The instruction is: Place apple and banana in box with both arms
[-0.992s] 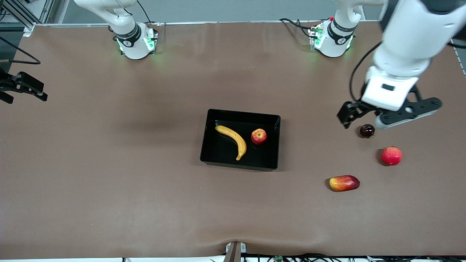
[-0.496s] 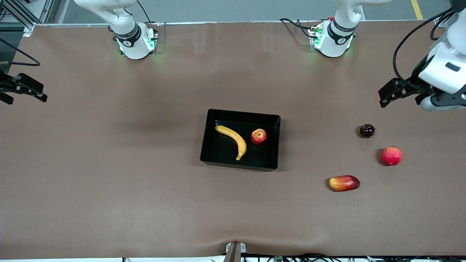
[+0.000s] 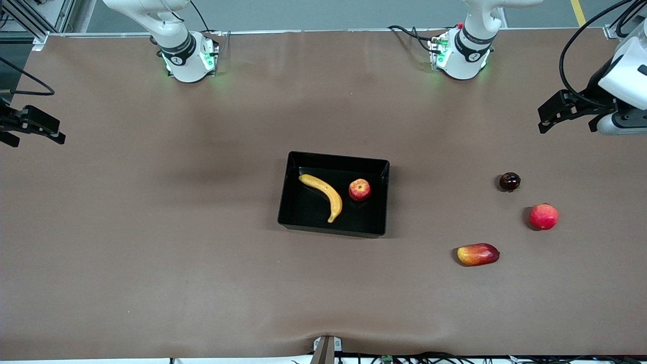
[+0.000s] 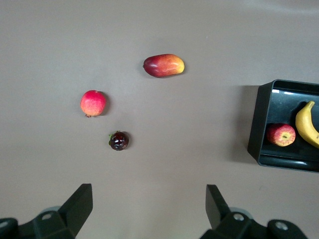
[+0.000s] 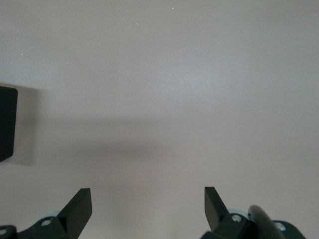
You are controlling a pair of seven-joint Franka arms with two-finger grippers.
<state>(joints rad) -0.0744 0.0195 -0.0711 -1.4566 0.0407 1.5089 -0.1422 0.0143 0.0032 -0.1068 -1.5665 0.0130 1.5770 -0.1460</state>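
Brown counter [image 3: 151,227]: I find the long yellow banana [image 3: 323,194] and small red apple [image 3: 359,189] lying in the shallow glossy black box [image 3: 382,202]; task appears complete. Left pincer [image 4: 149,211] and right pincer [image 5: 148,209] hang spread apart, empty, over opposite counter ends.

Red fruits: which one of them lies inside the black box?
The apple, small and red with yellowish patches, lies in the box beside the banana. The round pinkish-red fruit, the mango-like fruit and the dark fruit lie on the table.

No readable text, label or number shows anywhere; the dark bands on the arm bases [image 3: 178,52] may carry small marks, too tiny to make out.
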